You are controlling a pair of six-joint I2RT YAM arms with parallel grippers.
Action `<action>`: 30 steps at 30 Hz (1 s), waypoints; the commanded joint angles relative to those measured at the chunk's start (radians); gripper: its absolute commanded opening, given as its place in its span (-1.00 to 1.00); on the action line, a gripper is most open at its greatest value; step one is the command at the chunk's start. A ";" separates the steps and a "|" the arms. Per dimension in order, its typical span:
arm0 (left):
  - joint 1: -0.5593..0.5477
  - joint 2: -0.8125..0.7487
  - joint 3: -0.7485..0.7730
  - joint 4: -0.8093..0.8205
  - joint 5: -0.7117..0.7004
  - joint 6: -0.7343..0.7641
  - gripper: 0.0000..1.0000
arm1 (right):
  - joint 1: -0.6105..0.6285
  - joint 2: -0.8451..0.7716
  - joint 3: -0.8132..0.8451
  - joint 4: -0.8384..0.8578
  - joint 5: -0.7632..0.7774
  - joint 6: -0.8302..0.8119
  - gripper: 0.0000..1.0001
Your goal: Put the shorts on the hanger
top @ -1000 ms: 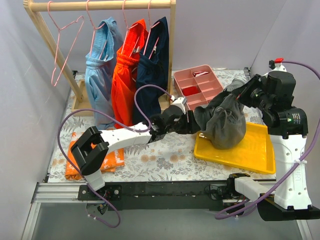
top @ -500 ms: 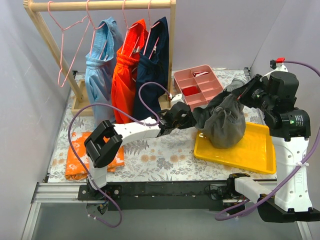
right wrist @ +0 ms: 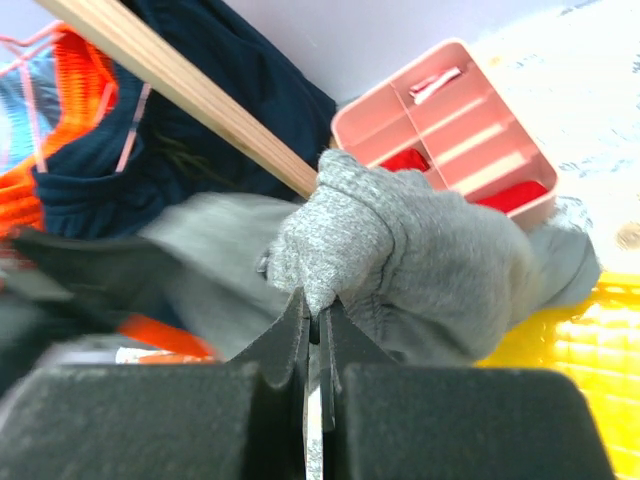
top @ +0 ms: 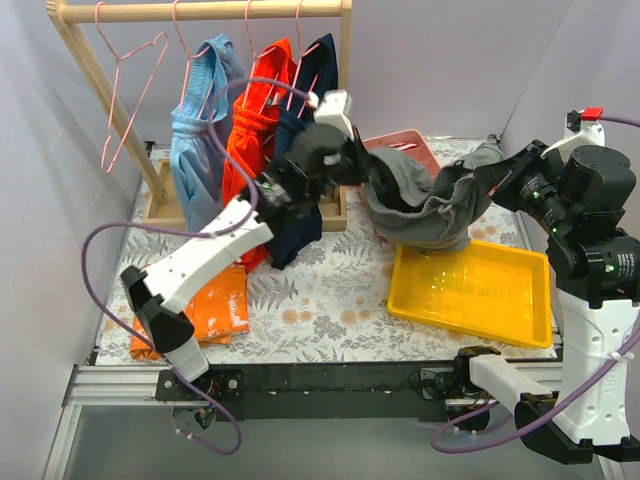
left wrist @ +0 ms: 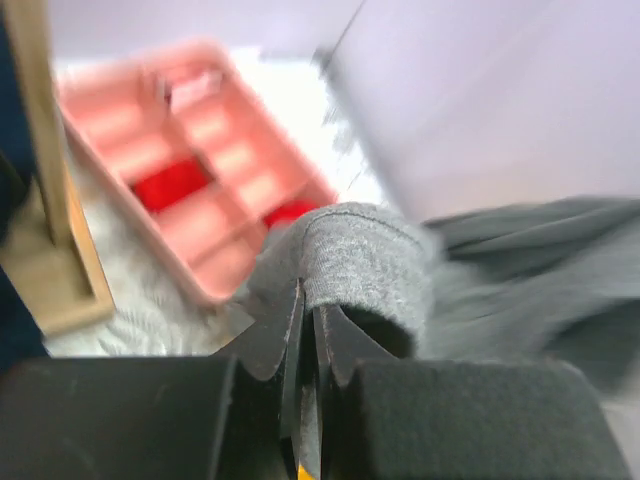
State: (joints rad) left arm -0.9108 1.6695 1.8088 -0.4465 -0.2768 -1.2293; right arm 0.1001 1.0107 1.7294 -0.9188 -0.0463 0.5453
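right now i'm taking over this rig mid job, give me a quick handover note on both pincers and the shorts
Left pincer: shut on an edge fold of the dark grey soft fabric shorts.
Right pincer: shut on the opposite side of the shorts.
The shorts hang stretched between both, raised near the far edge of the yellow plastic tray.
Thin pink wire hanger: empty, on the pale wooden rail, far left.
Done: two-handed pickup.
Left: carry the shorts to the hanger and get them onto it.
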 commanded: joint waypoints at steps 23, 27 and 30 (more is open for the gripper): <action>0.000 -0.151 0.149 -0.528 0.028 0.083 -1.00 | 0.015 -0.484 -0.935 0.350 -0.487 -0.196 0.64; -0.002 -0.136 0.113 -0.509 0.021 0.073 -1.00 | 0.023 -0.515 -0.987 0.373 -0.527 -0.173 0.66; -0.002 -0.122 0.101 -0.497 0.013 0.067 -1.00 | 0.039 -0.509 -1.019 0.397 -0.527 -0.157 0.66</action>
State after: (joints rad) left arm -0.9115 1.5692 1.9114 -0.9859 -0.2577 -1.1458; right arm 0.1211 0.4992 0.7441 -0.5976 -0.5285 0.3866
